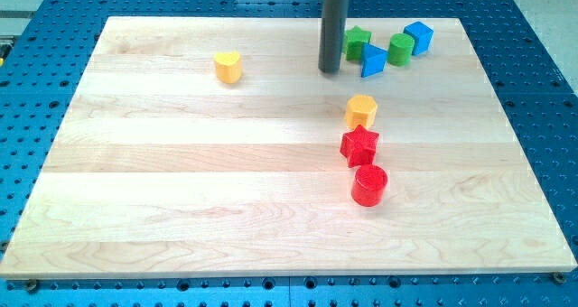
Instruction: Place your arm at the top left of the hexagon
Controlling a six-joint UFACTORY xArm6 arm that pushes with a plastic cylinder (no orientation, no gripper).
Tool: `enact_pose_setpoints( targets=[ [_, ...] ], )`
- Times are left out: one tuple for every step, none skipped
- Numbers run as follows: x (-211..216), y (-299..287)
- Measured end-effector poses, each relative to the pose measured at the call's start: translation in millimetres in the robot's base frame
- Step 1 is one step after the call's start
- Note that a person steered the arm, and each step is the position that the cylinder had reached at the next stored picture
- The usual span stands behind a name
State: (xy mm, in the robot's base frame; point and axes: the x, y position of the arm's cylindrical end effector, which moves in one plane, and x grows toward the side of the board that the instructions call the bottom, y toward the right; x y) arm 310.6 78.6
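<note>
The yellow hexagon (361,110) sits right of the board's middle. My tip (329,70) is up and to the left of it, with a gap between them. The rod stands upright from the view's top. A red star (359,145) touches the hexagon's lower side, and a red cylinder (369,185) lies just below the star.
A yellow heart (228,67) lies at the upper left. Right of my tip sit a green star (357,42), a blue triangle (372,61), a green cylinder (400,49) and a blue cube (418,37). The wooden board (181,181) rests on a blue perforated table.
</note>
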Motion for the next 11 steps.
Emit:
enact_pose_setpoints(
  targets=[
    [10, 19],
    [14, 58],
    [7, 69],
    [14, 47],
    [28, -3],
    [26, -42],
    [25, -39],
    [25, -35],
    [25, -32],
    [25, -28],
    [25, -27]
  ],
)
